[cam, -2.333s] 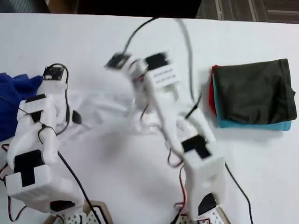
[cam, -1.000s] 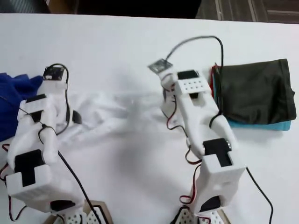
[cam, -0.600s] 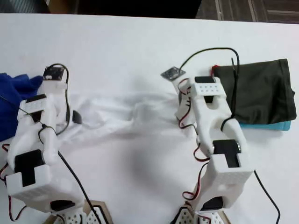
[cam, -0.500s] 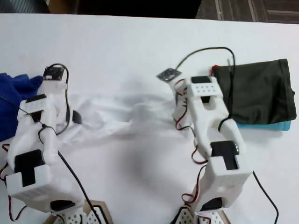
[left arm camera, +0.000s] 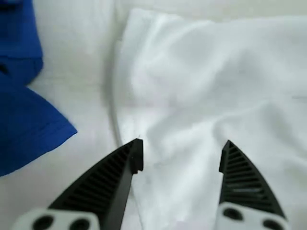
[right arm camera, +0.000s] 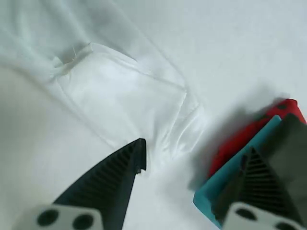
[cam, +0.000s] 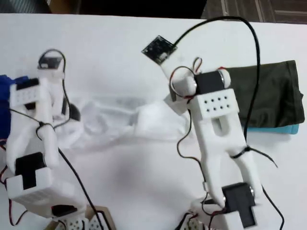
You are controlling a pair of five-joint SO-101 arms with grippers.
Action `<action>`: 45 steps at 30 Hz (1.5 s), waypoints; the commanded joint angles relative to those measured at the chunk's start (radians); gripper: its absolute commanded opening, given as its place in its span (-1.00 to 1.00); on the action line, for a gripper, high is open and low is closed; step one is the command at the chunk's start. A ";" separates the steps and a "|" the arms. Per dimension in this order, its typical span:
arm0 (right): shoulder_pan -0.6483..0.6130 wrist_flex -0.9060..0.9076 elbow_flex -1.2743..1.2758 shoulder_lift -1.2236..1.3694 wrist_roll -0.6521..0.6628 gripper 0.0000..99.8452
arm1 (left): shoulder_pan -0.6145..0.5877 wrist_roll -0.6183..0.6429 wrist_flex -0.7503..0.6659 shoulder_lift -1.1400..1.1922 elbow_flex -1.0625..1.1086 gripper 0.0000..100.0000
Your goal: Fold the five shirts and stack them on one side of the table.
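Overhead, reading left to right across the white desk [cam: 96,38]: a loose blue shirt [left arm camera: 21,115] lies bunched at the far left edge. Just beside it, my left jaws hang apart over the left end of the white shirt [cam: 120,120], with cloth showing between the two tips and nothing clamped. The white shirt lies rumpled and drawn out in a band across the middle of the desk, with its right end folded back over itself. At its right end my right jaws also stand apart and hold nothing, poised over a creased corner of the white cloth. Just beside that corner sits the stack of folded shirts [cam: 264,96], a dark one on top with red and teal edges showing under it.

My guess is that the step in hand is laying the white shirt flat. To do it well, each pair of jaws should pinch only white fabric near an edge. Both should then pull evenly, with the right tips kept clear of the stack.
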 commanded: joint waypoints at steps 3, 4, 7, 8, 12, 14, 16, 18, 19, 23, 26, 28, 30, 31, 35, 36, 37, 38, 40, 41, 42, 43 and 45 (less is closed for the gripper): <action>0.038 0.004 0.061 -0.116 -0.003 -0.36 | -0.101 0.060 0.101 0.003 -0.196 -0.45; 0.044 0.004 0.068 -0.133 -0.002 -0.36 | -0.120 0.061 0.071 0.006 -0.176 -0.45; 0.058 0.004 0.071 -0.186 -0.002 -0.36 | -0.132 0.064 0.002 0.046 -0.110 -0.45; 0.058 0.004 0.069 -0.200 -0.002 -0.36 | -0.127 0.068 -0.003 0.069 -0.101 -0.45; 0.058 0.012 0.069 -0.228 -0.002 -0.36 | -0.114 0.114 -0.017 0.170 -0.105 -0.45; 0.059 0.013 0.071 -0.237 -0.002 -0.36 | -0.117 0.127 -0.025 0.226 -0.124 -0.45; 0.059 0.025 0.068 -0.237 0.000 -0.36 | -0.117 0.130 -0.011 0.278 -0.153 -0.45; 0.059 0.031 0.068 -0.237 0.000 -0.36 | -0.117 0.132 0.023 0.324 -0.191 -0.45; 0.059 0.031 0.068 -0.237 0.000 -0.36 | -0.117 0.132 0.044 0.344 -0.214 -0.45; 0.059 0.031 0.066 -0.237 0.000 -0.36 | -0.109 0.127 0.135 0.413 -0.311 -0.45; 0.059 0.030 0.066 -0.239 0.000 -0.36 | -0.097 0.123 0.187 0.470 -0.380 -0.45; 0.059 0.031 0.066 -0.239 0.000 -0.36 | -0.091 0.121 0.222 0.512 -0.426 -0.45; 0.059 0.031 0.066 -0.239 0.000 -0.36 | -0.081 0.121 0.255 0.552 -0.472 -0.45; 0.059 0.031 0.066 -0.239 0.000 -0.36 | -0.078 0.117 0.270 0.569 -0.493 -0.45; 0.059 0.031 0.066 -0.239 0.000 -0.36 | -0.054 0.051 0.336 0.618 -0.578 -0.47; 0.059 0.031 0.066 -0.239 0.000 -0.36 | -0.040 0.035 0.356 0.623 -0.591 -0.51; 0.059 0.031 0.064 -0.239 0.000 -0.36 | -0.023 0.021 0.373 0.628 -0.605 -0.56; 0.059 0.030 0.064 -0.239 0.000 -0.36 | -0.003 0.006 0.393 0.632 -0.616 -0.63; 0.059 0.028 0.064 -0.239 0.000 -0.36 | 0.031 -0.029 0.414 0.634 -0.618 -0.74; 0.061 0.030 0.063 -0.239 0.000 -0.36 | 0.041 -0.040 0.417 0.634 -0.618 -0.80; 0.067 0.031 0.063 -0.240 0.000 -0.36 | 0.046 -0.044 0.419 0.634 -0.618 -0.85; 0.081 0.031 0.063 -0.245 0.000 -0.36 | 0.046 -0.044 0.419 0.634 -0.618 -0.90; 0.114 0.031 0.054 -0.269 0.000 -0.36 | 0.043 -0.046 0.419 0.634 -0.621 -0.95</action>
